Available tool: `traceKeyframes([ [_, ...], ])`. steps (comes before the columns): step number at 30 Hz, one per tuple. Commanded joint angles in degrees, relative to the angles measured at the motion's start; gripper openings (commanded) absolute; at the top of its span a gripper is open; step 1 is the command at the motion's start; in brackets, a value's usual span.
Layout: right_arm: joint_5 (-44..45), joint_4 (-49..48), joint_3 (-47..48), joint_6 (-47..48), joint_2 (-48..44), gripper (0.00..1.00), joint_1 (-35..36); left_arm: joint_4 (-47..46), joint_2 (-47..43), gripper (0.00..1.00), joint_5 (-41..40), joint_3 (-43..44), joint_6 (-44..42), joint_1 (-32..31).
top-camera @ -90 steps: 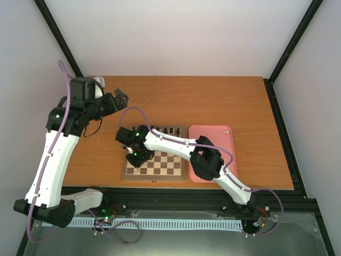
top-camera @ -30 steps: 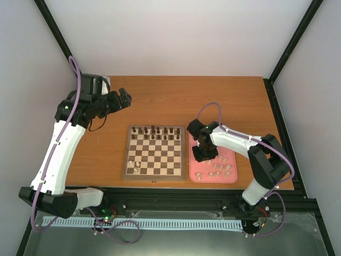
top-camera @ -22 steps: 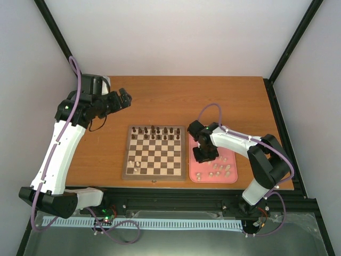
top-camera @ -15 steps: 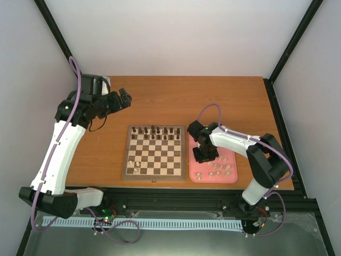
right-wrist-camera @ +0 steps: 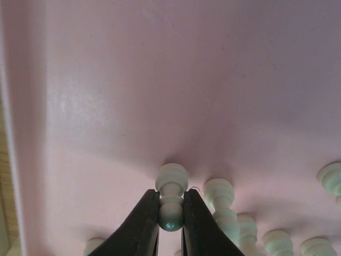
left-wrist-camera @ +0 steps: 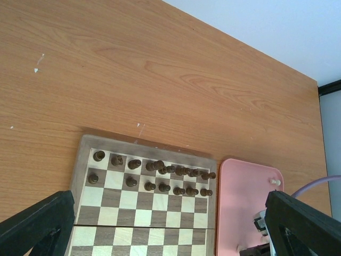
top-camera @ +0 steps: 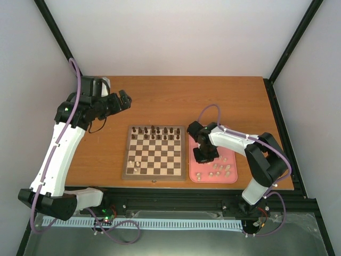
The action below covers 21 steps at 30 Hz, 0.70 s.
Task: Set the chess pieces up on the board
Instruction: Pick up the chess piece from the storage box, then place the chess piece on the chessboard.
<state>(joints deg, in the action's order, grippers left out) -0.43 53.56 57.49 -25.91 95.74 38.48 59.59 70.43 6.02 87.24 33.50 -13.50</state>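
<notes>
Near edge – two arm bases, one arm each side.

Pink tray (top-camera: 232,145) – near right on the surface (top-camera: 224,101), just beside the board's right edge. Loose cream pieces (top-camera: 217,169) lie scattered over its near half – about ten from above, too small for a sure count. One more cream piece (left-wrist-camera: 275,182) stands alone at the tray's far right corner.

Right end effector (top-camera: 205,156) – down over the left middle of the tray, its arm covering the tray's far left part from above. In the wrist view its fingers are closed on one cream pawn (right-wrist-camera: 171,184), pinching the head, with the base on the tray floor. A neighbouring piece (right-wrist-camera: 219,195) stands just beside the right finger (right-wrist-camera: 196,218); whether they touch I cannot tell. Six others sit partly in that view along the near and right edges.

The board (top-camera: 154,175) – centre of the surface, left of the tray. A small group of cream men (top-camera: 136,164) sits near its near left corner, three as far as I can tell. Dark chessmen (left-wrist-camera: 160,176) crowd the two far rows unevenly; the clump on the right blocks an exact count.

Left end effector (top-camera: 126,99) – far left, raised, well apart from the board, fingers spread wide, holding nothing.
</notes>
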Motion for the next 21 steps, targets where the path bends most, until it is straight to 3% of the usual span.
traceKeyframes([
  [1, 1.54, 4.06, 5.41, -0.30, -2.33, 0.08, -0.30, -0.87, -1.01, 1.00, 1.13, -0.05, -0.89, 0.37],
  [8, 0.06, 10.25, 20.80, 0.32, 1.38, 0.08, 4.68, -0.87, -1.59, 1.00, 0.83, -0.01, -0.81, 0.35],
  [15, -3.45, 10.87, 37.39, 0.37, 14.52, 0.08, 16.59, -1.06, -1.84, 1.00, 1.21, 0.31, -0.62, 0.36],
  [21, -5.87, 13.69, 51.78, 1.82, 25.20, 0.08, 22.57, -0.13, -2.44, 1.00, 0.18, 2.21, -1.29, 0.36],
])
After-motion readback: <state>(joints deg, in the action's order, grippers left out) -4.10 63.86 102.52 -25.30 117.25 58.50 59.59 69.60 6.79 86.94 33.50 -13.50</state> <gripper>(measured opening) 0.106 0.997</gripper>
